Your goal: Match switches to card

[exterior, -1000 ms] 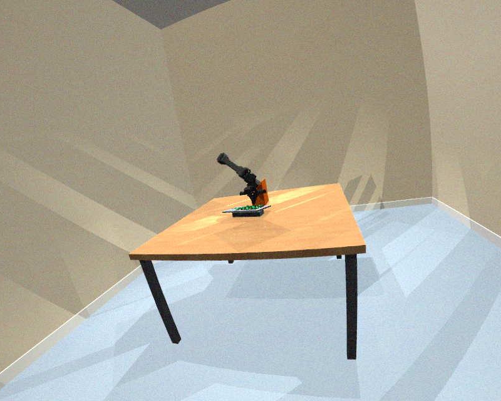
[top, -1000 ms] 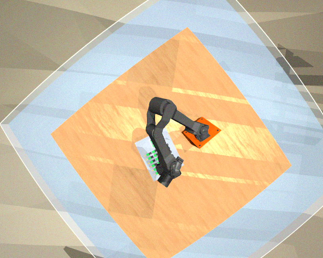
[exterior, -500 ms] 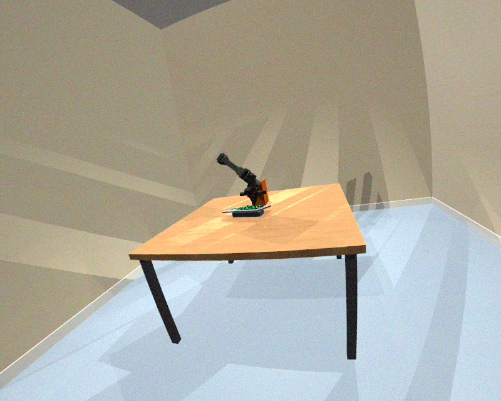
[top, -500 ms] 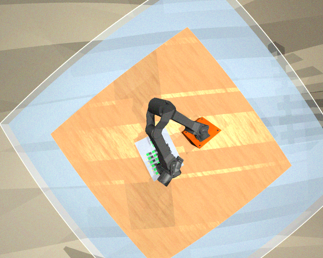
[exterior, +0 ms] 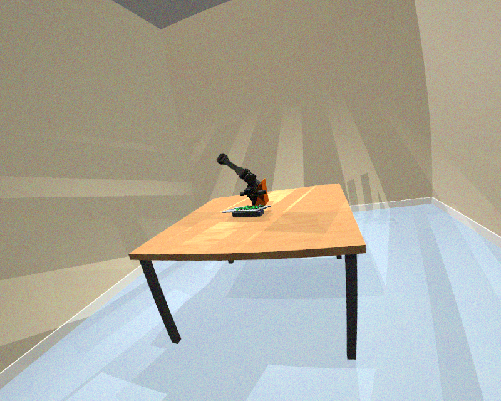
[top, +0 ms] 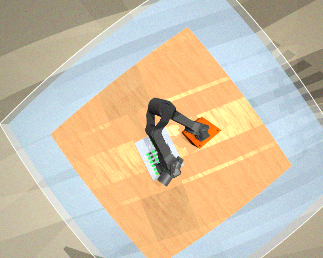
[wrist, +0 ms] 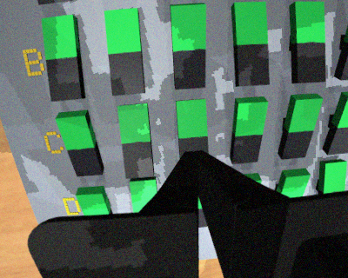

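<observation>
The grey switch panel (top: 171, 142) (exterior: 227, 211) (wrist: 6, 56) carries rows of green and dark grey switches; rows B, C and part of D show in the wrist view. My gripper (exterior: 253, 203) (wrist: 193, 160) is shut and empty, its tips low over the near, dark half of switch C3 (wrist: 191, 119); whether they touch it I cannot tell. Switches C1 (wrist: 78, 132) and C4 (wrist: 250, 116) show a darker end face past the green, so their green halves look raised. Switch C2 (wrist: 134, 123) shows no such face. The fingers hide much of row D. The small card is not visible.
The panel stands on the wooden table (top: 184, 61) (exterior: 311, 233). The orange base plate (top: 213, 130) (exterior: 265, 192) of the arm is beside it. Neighbouring switches stand close around the fingertips. The arm covers much of the panel in the top view.
</observation>
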Robot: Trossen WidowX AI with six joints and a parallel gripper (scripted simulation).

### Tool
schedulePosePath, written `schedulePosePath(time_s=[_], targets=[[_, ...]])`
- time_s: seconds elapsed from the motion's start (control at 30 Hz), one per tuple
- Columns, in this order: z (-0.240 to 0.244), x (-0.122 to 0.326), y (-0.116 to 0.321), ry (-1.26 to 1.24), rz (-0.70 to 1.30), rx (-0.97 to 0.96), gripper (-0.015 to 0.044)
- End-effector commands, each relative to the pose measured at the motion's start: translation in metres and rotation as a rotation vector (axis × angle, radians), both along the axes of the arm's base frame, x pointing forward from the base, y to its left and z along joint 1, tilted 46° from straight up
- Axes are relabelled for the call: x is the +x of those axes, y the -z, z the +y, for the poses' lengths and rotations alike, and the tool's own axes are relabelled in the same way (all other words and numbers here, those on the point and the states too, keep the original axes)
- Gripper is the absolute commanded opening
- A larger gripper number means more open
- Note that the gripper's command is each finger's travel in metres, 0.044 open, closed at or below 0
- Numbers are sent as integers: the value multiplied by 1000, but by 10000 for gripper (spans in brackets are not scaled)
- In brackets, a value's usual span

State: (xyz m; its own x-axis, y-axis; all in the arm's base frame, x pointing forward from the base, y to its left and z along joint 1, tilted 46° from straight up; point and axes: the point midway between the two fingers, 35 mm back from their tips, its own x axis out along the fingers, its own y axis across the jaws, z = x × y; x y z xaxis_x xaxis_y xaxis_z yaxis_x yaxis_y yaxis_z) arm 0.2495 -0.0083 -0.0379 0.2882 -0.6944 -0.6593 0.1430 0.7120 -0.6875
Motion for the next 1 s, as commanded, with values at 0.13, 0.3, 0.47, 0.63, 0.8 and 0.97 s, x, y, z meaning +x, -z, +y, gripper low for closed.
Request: schedulePosePath(time_s=[0.13,0.3,0.47,0.63,0.8,0.97], targets=[[-1,-1,1,-3,3,-5,0],[-2,0,1,-3,3,-5,0],[-2,0,1,-3,3,-5,0],[-3,0,2,-3,3,-6,0],[-3,0,2,-3,3,-6,0],[-4,0,3,-3,3,-6,0]])
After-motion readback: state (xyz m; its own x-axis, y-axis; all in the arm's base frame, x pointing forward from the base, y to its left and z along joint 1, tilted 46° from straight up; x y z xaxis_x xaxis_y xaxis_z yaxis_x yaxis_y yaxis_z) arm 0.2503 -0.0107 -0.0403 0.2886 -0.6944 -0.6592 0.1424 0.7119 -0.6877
